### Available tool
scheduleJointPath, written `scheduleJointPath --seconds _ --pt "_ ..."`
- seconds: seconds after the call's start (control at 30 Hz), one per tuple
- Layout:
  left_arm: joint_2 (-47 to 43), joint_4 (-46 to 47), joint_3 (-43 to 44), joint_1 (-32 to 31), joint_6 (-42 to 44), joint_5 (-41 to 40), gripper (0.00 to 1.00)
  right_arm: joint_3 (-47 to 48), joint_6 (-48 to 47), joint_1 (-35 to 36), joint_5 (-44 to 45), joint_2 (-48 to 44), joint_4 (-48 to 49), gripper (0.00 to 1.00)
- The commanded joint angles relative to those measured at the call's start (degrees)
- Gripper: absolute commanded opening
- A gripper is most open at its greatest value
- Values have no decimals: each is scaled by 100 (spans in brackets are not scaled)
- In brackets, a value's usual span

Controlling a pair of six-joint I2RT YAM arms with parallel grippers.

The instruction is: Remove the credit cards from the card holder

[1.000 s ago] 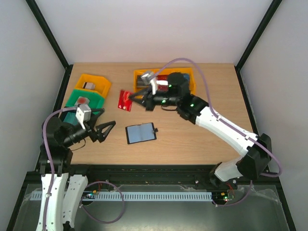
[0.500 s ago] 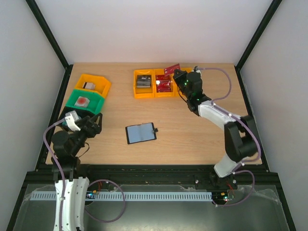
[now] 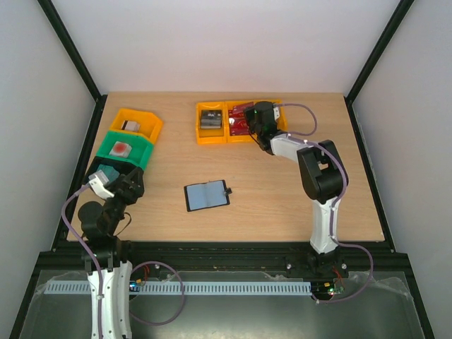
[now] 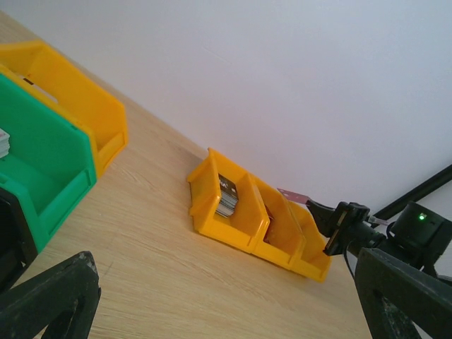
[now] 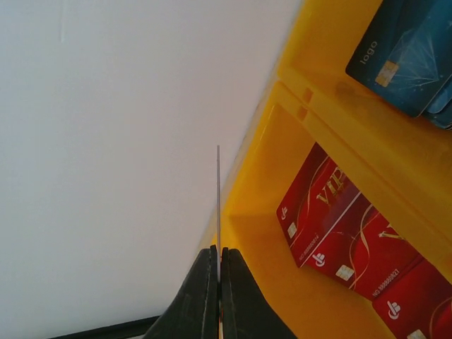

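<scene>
right gripper (image 5: 219, 248) now over orange bin (image 5: 339, 120), red card (image 5: 218, 198) between fingers

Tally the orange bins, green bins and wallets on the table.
Orange bins: 4 (one at left, three joined in the far row)
Green bins: 1
Card holder: 1
Total: 6

– What colours fill your yellow bin row (image 3: 210, 138)?
– You've got red cards (image 5: 339, 233) with gold swirls and lettering, and a dark blue card (image 5: 406, 49) with pale fine lines. The held card (image 4: 293, 195) looks dull pinkish-red.
– Elsewhere?
– Your card holder (image 3: 207, 195) is black-edged, grey-blue inside. The bench (image 3: 282, 191) is pale wood grain, and you have a green bin (image 4: 42, 162) too.
</scene>
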Motion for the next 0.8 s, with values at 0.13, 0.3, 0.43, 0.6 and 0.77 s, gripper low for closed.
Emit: scheduleJointPath --seconds 0.13,0.3,0.43,0.6,0.77 --pt "-104 275 -137 67 -208 -57 100 966 141 33 256 821 -754 2" --pt "-88 329 -176 103 -252 -28 99 1180 272 71 275 1085 -870 2" --pt "-87 351 -190 112 -269 -26 99 1398 287 110 390 1329 -994 2" --pt "-87 348 -184 129 -269 -19 100 1890 271 108 393 1702 -1193 2" --pt "-87 355 -188 148 -270 -9 100 2138 364 103 388 1921 -1203 2"
